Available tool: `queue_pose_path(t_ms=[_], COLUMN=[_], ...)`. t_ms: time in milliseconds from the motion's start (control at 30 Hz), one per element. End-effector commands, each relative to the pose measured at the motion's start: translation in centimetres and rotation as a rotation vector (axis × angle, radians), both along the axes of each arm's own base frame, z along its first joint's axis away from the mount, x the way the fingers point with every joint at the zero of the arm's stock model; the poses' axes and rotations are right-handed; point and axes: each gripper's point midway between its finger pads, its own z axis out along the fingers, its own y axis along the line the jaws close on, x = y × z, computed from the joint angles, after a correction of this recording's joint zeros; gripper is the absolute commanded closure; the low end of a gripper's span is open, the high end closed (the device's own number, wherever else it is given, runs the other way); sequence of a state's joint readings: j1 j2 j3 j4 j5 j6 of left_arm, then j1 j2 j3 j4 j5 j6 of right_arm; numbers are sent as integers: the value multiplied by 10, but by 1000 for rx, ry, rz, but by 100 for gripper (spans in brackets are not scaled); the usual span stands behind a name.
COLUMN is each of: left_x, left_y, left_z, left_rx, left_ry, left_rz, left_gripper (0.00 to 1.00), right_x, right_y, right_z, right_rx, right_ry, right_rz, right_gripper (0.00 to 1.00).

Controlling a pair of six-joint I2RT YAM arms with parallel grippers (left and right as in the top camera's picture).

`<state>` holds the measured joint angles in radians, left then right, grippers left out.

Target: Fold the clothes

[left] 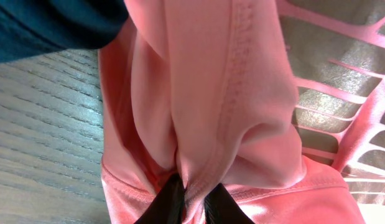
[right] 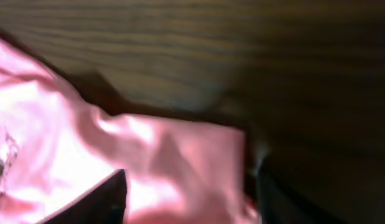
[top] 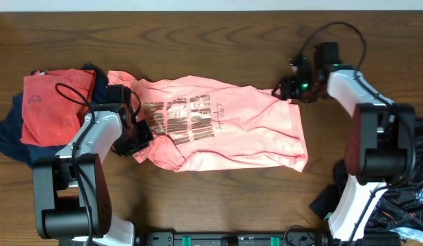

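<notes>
The light salmon-pink T-shirt lies spread across the middle of the table, with brownish-gold lettering facing up. My left gripper is at its left end, shut on a bunched fold of the pink fabric; the left wrist view shows the jaws pinching the cloth next to a hem seam. My right gripper is at the shirt's far right corner. In the blurred right wrist view its fingers are wide apart with the shirt's corner between them, not clamped.
A darker red-orange shirt lies on a dark blue garment at the far left, right beside my left arm; the blue cloth also shows in the left wrist view. A black patterned garment lies at the lower right. Cables hang near both wrists.
</notes>
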<state>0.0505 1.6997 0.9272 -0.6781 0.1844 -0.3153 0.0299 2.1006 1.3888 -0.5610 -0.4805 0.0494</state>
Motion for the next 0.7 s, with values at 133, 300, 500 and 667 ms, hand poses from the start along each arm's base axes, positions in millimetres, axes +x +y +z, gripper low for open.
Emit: queue_pose_path(t_ms=[133,300,500,667], left_x=[-1,-1,12,34], left_y=[-2,-2,-14,-23], left_z=[2,2,5,11], left_rx=[-7,-7,-79,-135], left_ry=[-9,-10,-64,-163], left_rz=[-5,-4,-11,-28], left_gripper=[86,86,86,86], right_x=[-8,12,73,116], right_y=[15,-3,-42,-79], right_z=[-15,-1,86,158], right_rx=[-9,-32,-115,-237], right_ry=[47,8,-208,-387], right_rz=[16,-50,-173,-337], right_gripper=[96,99,99,99])
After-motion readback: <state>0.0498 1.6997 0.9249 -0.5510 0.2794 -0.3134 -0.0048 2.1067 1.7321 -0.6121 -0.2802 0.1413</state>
